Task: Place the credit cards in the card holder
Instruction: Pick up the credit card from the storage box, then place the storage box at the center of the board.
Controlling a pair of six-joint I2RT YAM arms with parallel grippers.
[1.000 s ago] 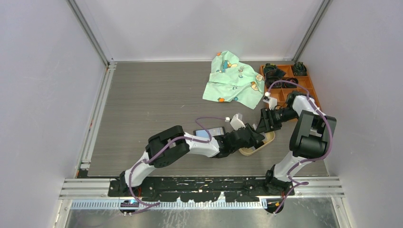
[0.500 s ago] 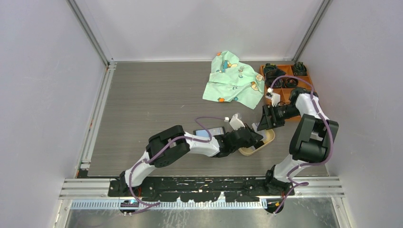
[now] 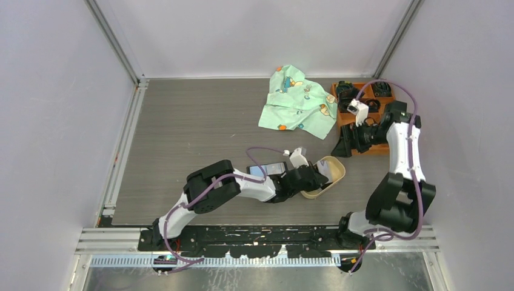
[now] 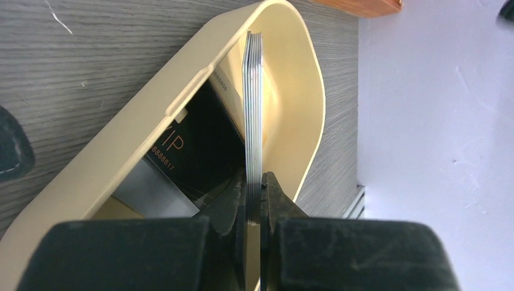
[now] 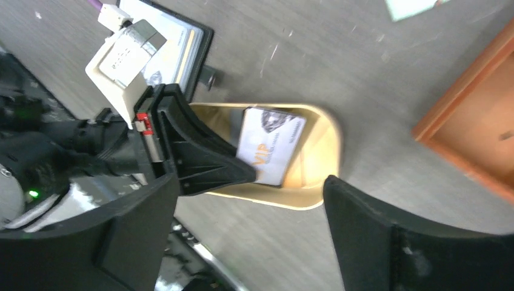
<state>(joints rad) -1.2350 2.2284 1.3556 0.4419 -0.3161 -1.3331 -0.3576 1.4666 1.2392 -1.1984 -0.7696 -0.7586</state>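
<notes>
Several credit cards (image 4: 253, 109), clamped edge-on by the left gripper (image 4: 253, 182), could fan and slip into the tray (image 4: 305, 85); the right gripper (image 3: 341, 147) gapes empty.

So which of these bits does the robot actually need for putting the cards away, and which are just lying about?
For the job: credit cards, a stack pinched in the left tool and several lying in the tan tray; black card holder, lying open.
Just lying about: green patterned cloth; orange compartment box.
</notes>
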